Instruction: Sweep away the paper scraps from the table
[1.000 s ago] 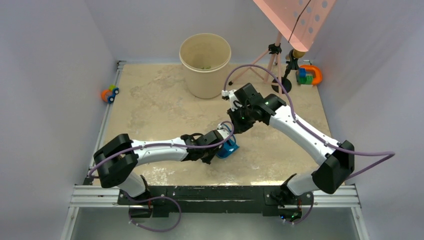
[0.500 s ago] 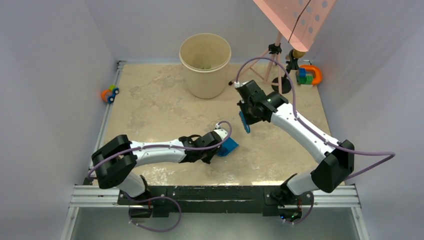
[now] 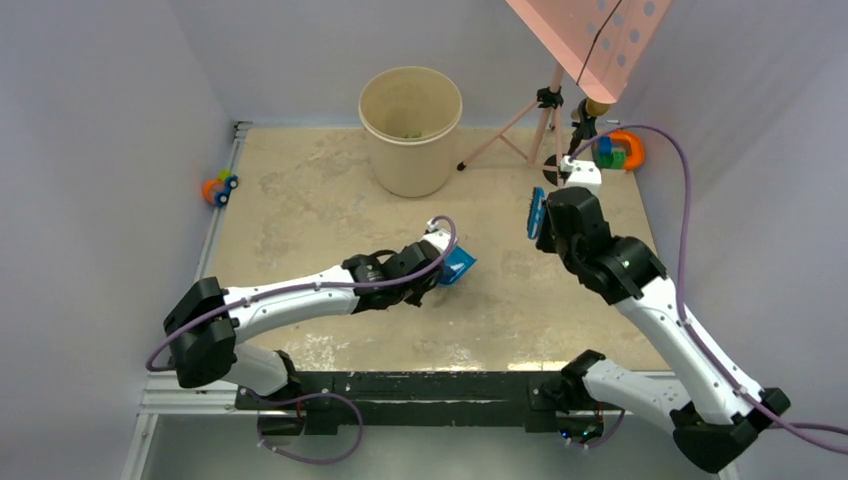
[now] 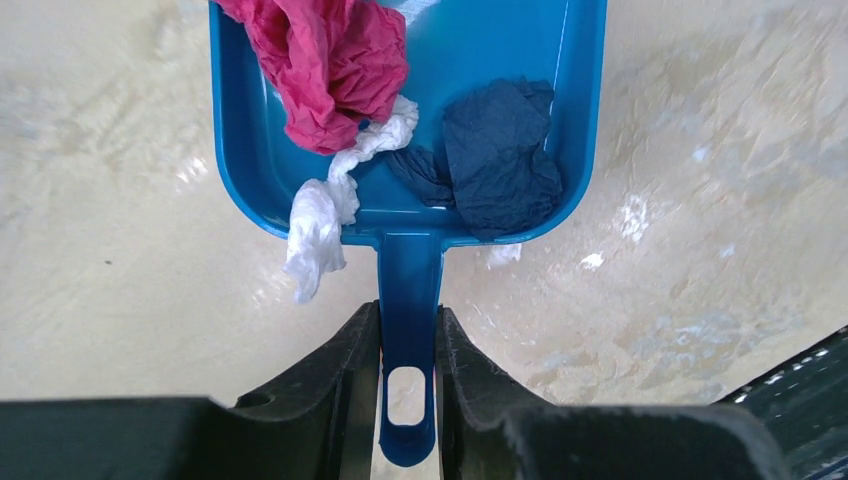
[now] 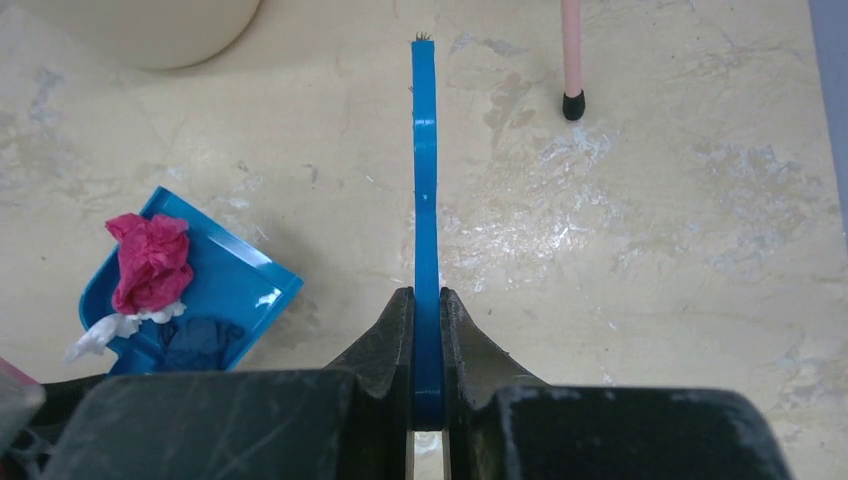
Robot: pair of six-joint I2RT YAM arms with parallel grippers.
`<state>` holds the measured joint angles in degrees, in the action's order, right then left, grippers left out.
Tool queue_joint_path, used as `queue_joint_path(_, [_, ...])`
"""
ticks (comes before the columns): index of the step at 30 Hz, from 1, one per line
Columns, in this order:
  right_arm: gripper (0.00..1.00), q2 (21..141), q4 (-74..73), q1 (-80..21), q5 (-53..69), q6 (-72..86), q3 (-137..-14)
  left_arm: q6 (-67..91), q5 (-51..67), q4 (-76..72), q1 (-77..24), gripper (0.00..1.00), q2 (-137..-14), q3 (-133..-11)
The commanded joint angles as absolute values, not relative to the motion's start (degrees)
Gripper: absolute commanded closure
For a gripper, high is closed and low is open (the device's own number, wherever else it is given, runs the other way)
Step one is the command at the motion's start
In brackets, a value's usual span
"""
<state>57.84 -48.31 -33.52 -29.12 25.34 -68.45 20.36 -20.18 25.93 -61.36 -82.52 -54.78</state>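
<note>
Now the right tool (clenching a slim blue brush) has withdrawn, so the loaded blue plastic dustpan gripped by the left tool awaits emptying.

walls: pale lavender | tripod: pink | panel: pink, perforated

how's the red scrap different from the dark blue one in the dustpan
The red scrap looks bigger and puffier; the dark blue scrap lies flatter. In the left wrist view the red scrap sits left, further from the handle; the dark blue scrap sits right, against the back wall. Both are crumpled paper inside the blue dustpan that the left gripper holds.
</note>
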Motion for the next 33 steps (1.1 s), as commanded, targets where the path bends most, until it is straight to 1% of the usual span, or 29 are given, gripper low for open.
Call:
queue_joint_path(1, [1.0,51.3,-43.8,-33.5,-31.0,30.0,-63.6,19.1,-21.3,32.0,-58.9,1.0,-78.8,-63.5])
queue_joint_path(4, [1.0,47.8,-43.4,-33.5,-31.0,30.4,-61.6,17.6,-20.2,37.3,-57.4,1.0,-78.2,-70.3])
queue_joint_path(5, [1.0,47.1,-43.3,-33.5,-31.2,30.3,-61.2,17.0,-19.4,39.5,-56.8,1.0,-79.8,-73.1])
queue_joint_path(10, [1.0,46.1,-44.4,-33.5,-32.1,30.1,-60.9,15.4,-8.8,46.8,-50.3,1.0,-83.7,-86.0])
queue_joint_path(14, [1.0,45.6,-44.6,-33.5,-31.7,29.7,-60.9,13.4,-4.6,52.1,-46.0,1.0,-88.9,-98.1])
queue_joint_path(19, [1.0,44.8,-45.3,-33.5,-31.1,30.2,-61.3,15.0,9.3,54.3,-39.1,1.0,-98.0,-112.6])
queue_joint_path(24, [1.0,44.2,-45.8,-33.5,-30.1,30.8,-61.3,20.8,18.4,54.3,-32.1,1.0,-106.4,-126.2])
queue_joint_path(26, [1.0,44.3,-46.3,-33.5,-29.9,31.3,-61.2,26.7,25.4,51.4,-28.4,1.0,-108.9,-128.3])
queue_joint_path(29, [1.0,44.3,-46.5,-33.5,-29.9,31.4,-60.8,39.3,35.0,42.3,-23.0,1.0,-110.8,-125.8])
queue_joint_path(31, [1.0,44.5,-46.7,-33.4,-29.6,31.6,-60.7,49.6,40.8,31.2,-20.0,1.0,-111.0,-120.4])
queue_joint_path(33, [1.0,44.4,-46.7,-33.5,-28.9,31.8,-60.7,62.5,45.2,16.5,-17.6,1.0,-110.8,-112.5])
